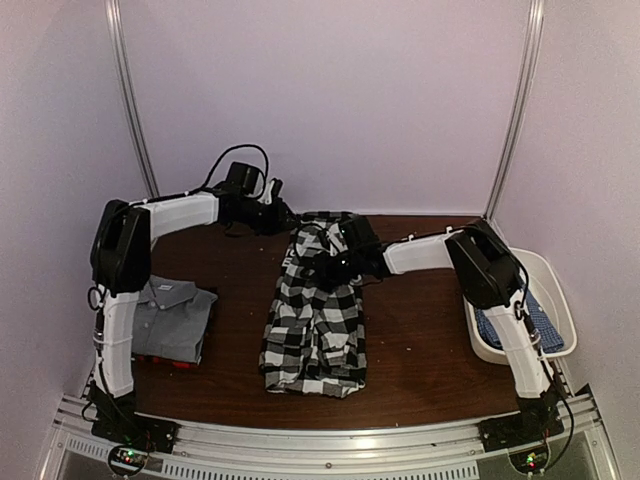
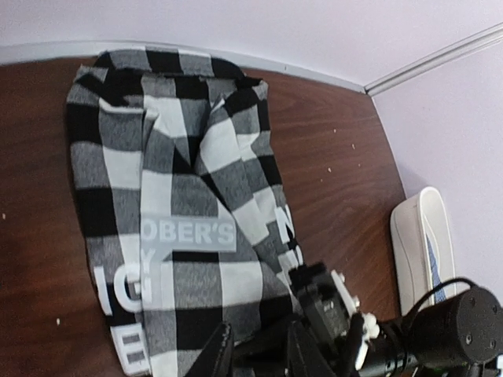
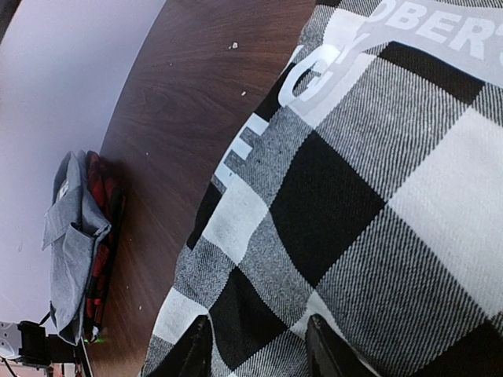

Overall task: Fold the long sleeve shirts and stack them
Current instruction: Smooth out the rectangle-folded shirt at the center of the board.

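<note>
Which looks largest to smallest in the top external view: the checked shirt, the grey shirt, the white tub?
1. Black-and-white checked shirt, clearly largest.
2. White tub.
3. Folded grey shirt.
The last two are each partly hidden, so their order is unsure.

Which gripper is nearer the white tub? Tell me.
Right. The right gripper is over the check shirt, toward the white tub; the left gripper sits at the shirt's other side.

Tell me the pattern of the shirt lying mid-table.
The shirt is a large black-and-white check with pale lettering, clearest in the left wrist view.
</note>
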Available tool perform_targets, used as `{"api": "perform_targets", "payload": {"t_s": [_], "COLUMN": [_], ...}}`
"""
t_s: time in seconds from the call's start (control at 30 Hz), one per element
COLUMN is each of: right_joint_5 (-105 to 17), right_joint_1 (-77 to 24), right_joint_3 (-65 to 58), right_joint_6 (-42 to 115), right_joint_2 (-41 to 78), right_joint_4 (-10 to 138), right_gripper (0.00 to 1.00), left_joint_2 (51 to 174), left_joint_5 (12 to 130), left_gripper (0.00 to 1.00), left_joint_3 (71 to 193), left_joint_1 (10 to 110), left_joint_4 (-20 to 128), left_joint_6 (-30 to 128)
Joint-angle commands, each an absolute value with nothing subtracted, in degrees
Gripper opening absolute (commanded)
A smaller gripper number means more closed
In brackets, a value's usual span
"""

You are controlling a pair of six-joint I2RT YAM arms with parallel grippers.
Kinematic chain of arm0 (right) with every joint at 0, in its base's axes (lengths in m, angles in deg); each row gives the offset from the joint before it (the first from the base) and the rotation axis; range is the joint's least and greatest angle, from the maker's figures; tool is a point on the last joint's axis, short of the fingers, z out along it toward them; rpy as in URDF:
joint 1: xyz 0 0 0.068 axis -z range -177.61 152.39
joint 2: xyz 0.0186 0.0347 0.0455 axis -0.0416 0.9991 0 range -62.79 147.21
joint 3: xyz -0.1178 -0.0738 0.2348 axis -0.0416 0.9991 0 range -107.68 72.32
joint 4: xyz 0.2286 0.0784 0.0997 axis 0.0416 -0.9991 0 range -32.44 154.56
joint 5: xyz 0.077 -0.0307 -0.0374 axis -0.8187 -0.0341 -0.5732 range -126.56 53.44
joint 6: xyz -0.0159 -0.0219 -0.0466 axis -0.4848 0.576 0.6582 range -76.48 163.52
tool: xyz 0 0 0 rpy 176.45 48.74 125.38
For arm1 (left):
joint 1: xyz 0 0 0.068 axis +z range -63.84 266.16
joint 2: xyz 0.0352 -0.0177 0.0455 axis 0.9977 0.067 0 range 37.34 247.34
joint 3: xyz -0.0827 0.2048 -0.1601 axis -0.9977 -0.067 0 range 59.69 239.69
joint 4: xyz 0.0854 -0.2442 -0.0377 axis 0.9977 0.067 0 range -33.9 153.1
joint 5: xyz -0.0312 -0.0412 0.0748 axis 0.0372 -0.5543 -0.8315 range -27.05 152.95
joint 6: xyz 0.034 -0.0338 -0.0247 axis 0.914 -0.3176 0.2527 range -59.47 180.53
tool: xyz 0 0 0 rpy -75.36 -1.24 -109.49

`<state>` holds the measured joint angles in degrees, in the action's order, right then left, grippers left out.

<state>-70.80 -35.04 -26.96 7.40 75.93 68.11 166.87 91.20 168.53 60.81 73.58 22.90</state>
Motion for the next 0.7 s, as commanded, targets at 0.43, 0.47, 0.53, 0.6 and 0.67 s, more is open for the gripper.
{"api": "perform_targets", "payload": {"t_s": [0.43,0.47,0.53,0.6,0.67], "right_joint_5": [-71.63,-71.63,-71.98,-72.07,-72.0], "right_joint_1": [-35.89,-35.93,-35.96,-35.95,-35.85], "right_joint_3": [-11.08,-9.84,-8.25,-7.37,-7.42], "right_joint_6": [3.79,3.33,2.62,2.4,2.98], "right_joint_2": [57.41,57.09,56.69,56.81,57.48], "right_joint_4": [74.94,75.61,76.93,77.74,77.28], "right_gripper": [0.35,0.35,0.35,0.34,0.34], "left_joint_2": [148.98,149.4,150.31,150.93,151.53], "left_joint_5": [97.48,97.41,97.81,97.55,97.48], "left_gripper": [0.24,0.24,0.22,0.22,0.22], "left_joint_3": [130.27,129.6,128.06,127.01,126.15], "left_joint_1": [51.02,50.71,50.0,49.21,48.67], "left_joint_4": [56.97,56.86,56.52,56.48,56.54], "left_joint_6": [15.98,15.68,15.13,15.09,15.17]}}
